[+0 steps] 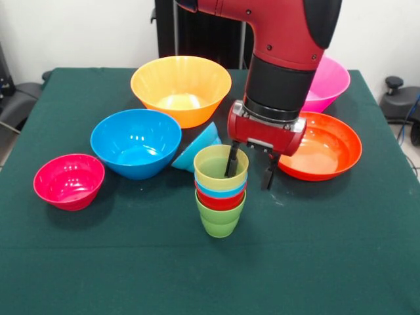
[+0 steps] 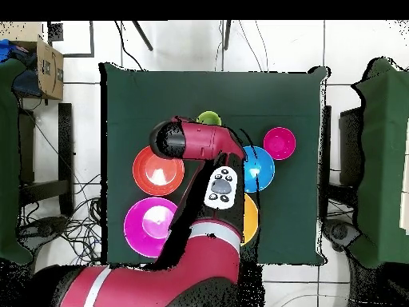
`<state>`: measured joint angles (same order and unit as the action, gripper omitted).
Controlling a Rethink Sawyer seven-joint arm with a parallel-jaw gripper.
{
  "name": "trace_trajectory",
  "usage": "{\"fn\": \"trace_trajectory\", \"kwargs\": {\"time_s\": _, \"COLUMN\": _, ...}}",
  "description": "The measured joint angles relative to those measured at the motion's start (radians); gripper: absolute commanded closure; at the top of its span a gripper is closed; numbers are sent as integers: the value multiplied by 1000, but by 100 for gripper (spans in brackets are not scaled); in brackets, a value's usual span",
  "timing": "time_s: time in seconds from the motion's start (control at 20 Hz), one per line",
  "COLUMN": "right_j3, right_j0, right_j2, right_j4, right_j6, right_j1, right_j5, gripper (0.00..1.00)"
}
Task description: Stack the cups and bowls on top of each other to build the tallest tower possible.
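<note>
1. At centre of the green table, a stack of four nested cups is seen upright: lime green cup at the bottom, then red cup, light blue cup, and yellow cup on top.
2. Directly above and just right of the stack in front view, the gripper is held pointing down from the red and black arm.
3. Fingers are spread apart approx. one cup-width. One finger is seen inside the mouth of the yellow cup; the other hangs outside the cup wall, to the right. The rim is straddled, but whether it is touched or pinched cannot be told. Nothing is lifted.
4. Bowls, front view, all resting on the table w/ mouths up unless noted:
   - yellow-orange bowl: behind the stack, far side.
   - blue bowl: left of the stack.
   - small light blue bowl: tipped on its side, lodged between the blue bowl and the stack, touching or nearly touching both.
   - magenta bowl: furthest left, apart from the blue bowl.
   - red-orange bowl: right of the stack, partly behind the gripper.
   - pink bowl: far right corner, partly hidden by the arm.
5. Overhead view: most of the stack is covered by the arm; only part of the yellow cup's rim shows.
</note>
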<state>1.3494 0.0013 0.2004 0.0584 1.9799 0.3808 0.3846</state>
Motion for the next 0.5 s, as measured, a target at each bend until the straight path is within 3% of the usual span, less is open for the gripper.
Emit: {"fn": "trace_trajectory", "kwargs": {"time_s": 0.5, "right_j3": -96, "right_j0": 0, "right_j2": 12, "right_j4": 0, "right_j6": 0, "right_j1": -46, "right_j5": 31, "gripper": 0}}
